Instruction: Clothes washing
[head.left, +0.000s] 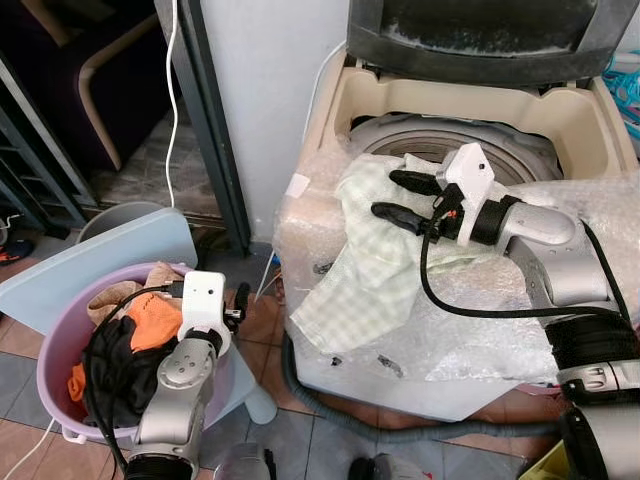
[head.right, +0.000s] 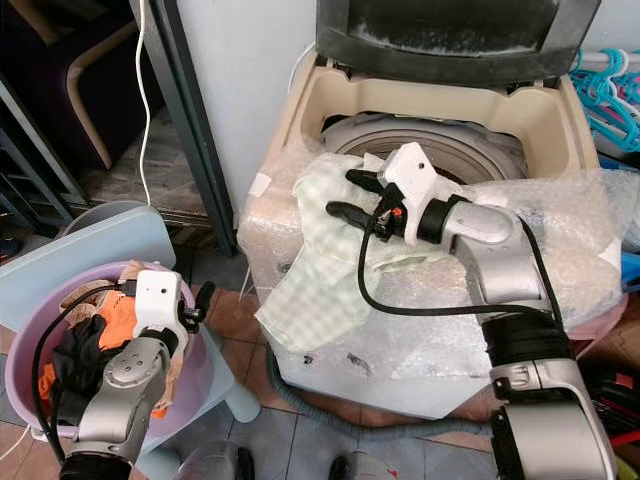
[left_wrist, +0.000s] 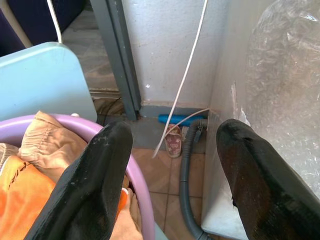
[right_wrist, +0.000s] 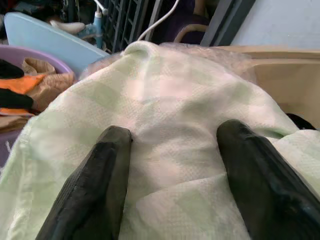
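At centre frame the right claw (head.left: 395, 196) spreads wide over the pale green checked cloth (head.left: 365, 265) draped on the washing machine (head.left: 480, 120) rim. Lower left, the left claw (left_wrist: 175, 170) gapes wide above the purple basin (head.left: 55, 345); its wrist view reveals a grey drain hose (left_wrist: 186, 190).

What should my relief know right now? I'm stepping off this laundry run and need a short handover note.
Right gripper: open, over the green checked cloth, not gripping it.
Left gripper: open, holding nothing, by the purple basin.
The cloth lies draped over the washing machine front edge, one end at the drum opening, lid up.
Orange, black and tan clothes wait in the basin.
Left: push the cloth in, then load the rest.
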